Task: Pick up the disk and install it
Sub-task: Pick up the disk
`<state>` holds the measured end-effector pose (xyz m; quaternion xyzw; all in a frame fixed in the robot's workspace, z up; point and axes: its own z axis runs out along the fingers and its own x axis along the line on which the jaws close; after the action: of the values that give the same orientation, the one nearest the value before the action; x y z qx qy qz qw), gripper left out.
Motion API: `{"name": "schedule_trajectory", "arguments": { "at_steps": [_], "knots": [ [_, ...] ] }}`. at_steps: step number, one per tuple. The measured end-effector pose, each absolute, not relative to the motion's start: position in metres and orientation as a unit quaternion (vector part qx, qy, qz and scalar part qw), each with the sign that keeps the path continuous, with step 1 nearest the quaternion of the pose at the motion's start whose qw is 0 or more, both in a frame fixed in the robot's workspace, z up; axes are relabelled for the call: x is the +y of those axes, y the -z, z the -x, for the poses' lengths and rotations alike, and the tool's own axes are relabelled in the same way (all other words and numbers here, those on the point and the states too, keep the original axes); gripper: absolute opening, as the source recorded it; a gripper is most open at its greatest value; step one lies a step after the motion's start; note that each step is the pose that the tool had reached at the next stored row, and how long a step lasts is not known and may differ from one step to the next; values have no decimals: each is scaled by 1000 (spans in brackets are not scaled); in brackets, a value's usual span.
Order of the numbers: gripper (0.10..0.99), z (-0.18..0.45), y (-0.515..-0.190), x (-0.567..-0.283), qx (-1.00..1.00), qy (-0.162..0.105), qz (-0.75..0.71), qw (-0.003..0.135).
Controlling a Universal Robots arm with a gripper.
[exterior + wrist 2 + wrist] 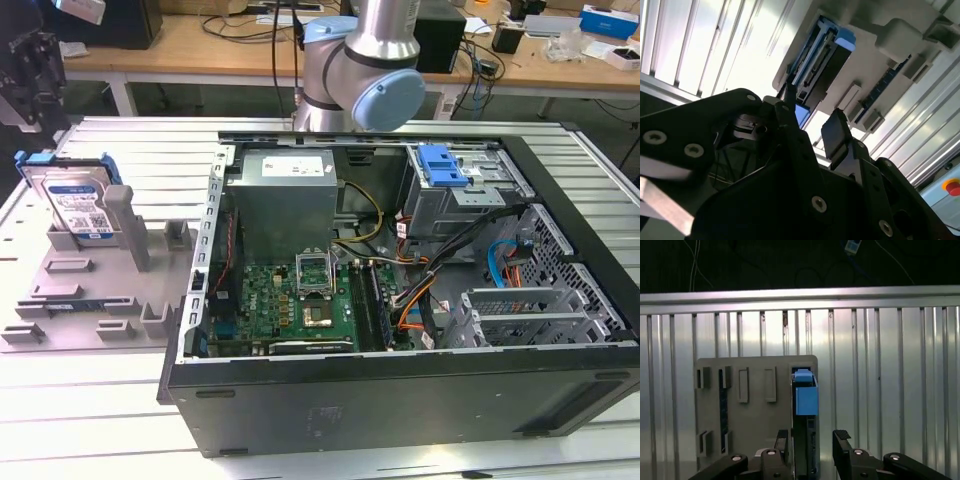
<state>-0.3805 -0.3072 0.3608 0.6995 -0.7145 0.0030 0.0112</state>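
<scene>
Disk (75, 205) upright on grey fixture (60, 295) beside post (122, 225); gripper (811, 436) near, fingers apart; open computer case (400, 405) alongside.

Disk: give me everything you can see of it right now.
The disk is a flat silver-metal drive with a blue-and-white label on its face and a blue plastic bracket round its edges. It stands on edge, apparently leaning back a little, in a slot of the grey fixture on the ribbed table. That puts it at the exterior view's left, outside the open computer case. The gripper is open, lined up with the disk but apart from it. Only the fixture touches it.
</scene>
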Motion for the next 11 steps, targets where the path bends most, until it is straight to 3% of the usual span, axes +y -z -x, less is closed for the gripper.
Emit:
{"name": "schedule_trajectory", "arguments": {
  "at_steps": [11],
  "knots": [
    [482, 395, -343, -308, -706, -2, -708, 12]
  ]
}}
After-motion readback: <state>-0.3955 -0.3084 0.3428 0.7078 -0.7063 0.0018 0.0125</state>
